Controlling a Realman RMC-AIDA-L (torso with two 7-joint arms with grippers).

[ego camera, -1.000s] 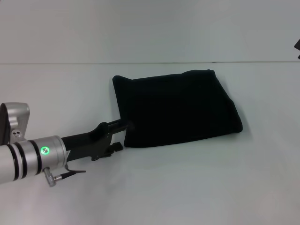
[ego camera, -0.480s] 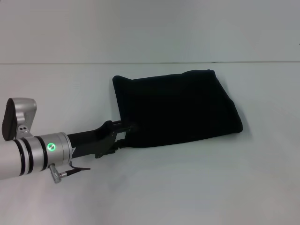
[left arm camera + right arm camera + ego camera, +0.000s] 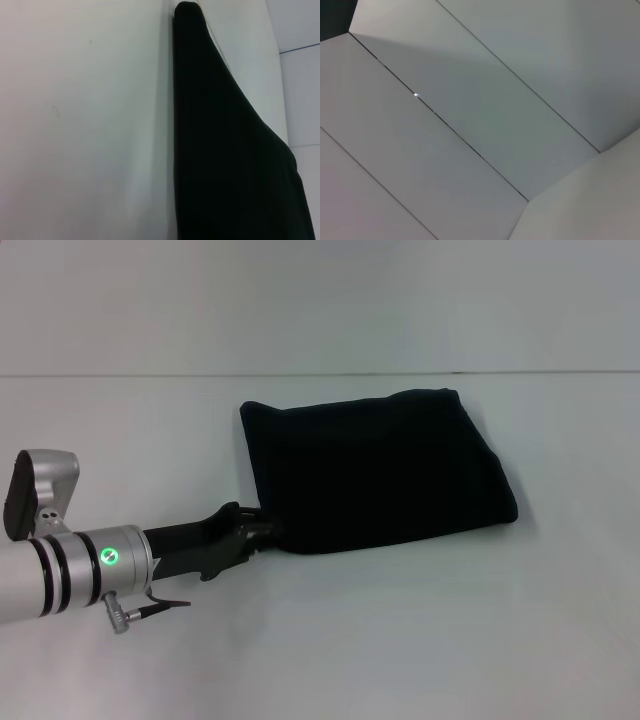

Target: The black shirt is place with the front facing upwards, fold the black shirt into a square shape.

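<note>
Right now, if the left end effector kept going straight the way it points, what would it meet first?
The black shirt: the left end effector points at its near left corner, seemingly touching it already, though depth is unclear.

Left gripper low, reaching forward, jaws nearly together

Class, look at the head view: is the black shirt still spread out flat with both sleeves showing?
No: the black shirt lies folded into a compact, roughly square bundle, no sleeves showing.

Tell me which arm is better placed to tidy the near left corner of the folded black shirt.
The left. The left gripper is at the near left corner of the black shirt, which lies folded in a rough square on the table. The right arm does not show in the head view.
</note>
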